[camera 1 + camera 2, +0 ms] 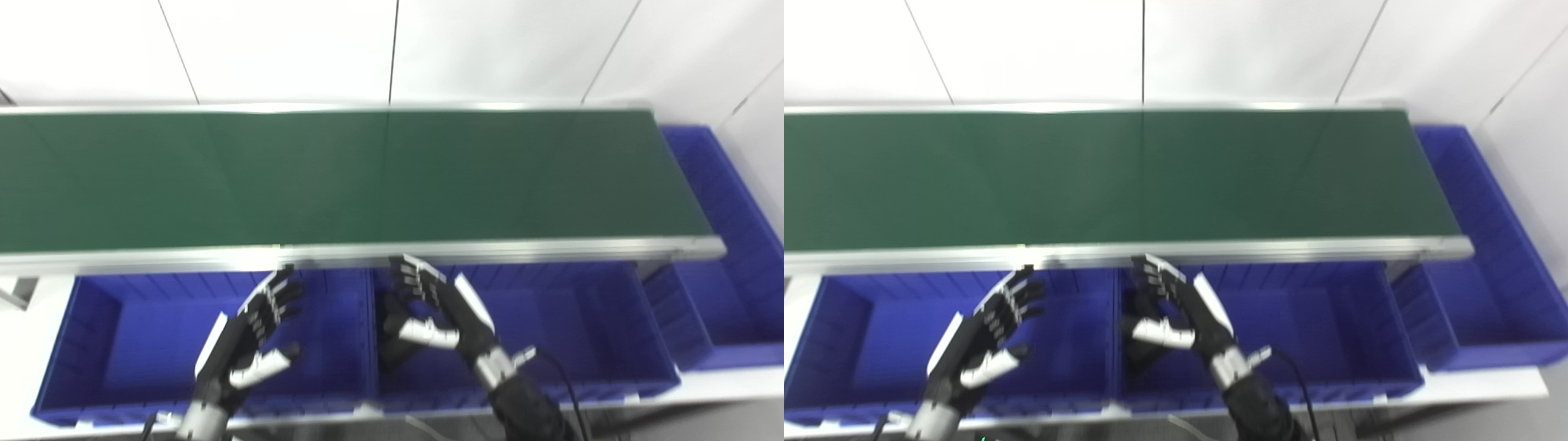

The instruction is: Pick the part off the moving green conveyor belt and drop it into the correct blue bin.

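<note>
I see my left hand (260, 334) and right hand (438, 312), fingers spread and holding nothing, above the blue bins (153, 343) beside the green conveyor belt (343, 177).

no readable text, labels or numbers

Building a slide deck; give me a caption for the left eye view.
Both open hands, left hand and right hand, hover over blue bins beside a bare green conveyor belt.
</note>
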`<control>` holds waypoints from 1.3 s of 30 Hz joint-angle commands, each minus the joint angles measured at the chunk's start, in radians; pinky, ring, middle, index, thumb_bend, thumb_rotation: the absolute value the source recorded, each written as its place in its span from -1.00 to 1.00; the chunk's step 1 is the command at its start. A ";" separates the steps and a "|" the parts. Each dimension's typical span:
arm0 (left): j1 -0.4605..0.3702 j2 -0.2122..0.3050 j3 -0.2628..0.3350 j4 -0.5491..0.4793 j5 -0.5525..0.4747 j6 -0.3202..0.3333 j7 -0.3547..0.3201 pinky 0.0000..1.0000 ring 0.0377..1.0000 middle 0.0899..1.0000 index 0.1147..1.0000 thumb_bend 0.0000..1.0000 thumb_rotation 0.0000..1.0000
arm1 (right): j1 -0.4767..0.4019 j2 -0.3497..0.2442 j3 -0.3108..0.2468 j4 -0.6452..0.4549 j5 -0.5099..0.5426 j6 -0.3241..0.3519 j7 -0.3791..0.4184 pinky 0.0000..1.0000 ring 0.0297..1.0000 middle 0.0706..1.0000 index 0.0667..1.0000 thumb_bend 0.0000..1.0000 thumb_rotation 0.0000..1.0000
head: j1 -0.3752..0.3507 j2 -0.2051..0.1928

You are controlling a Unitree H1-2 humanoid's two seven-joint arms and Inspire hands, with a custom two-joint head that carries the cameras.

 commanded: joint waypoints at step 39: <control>-0.041 -0.041 -0.035 0.049 0.037 -0.017 0.000 0.67 0.73 0.70 0.80 0.95 -0.15 | 0.063 -0.016 -0.021 0.032 0.013 -0.228 -0.073 0.53 0.61 0.65 0.73 0.57 -0.03 | 0.032 -0.065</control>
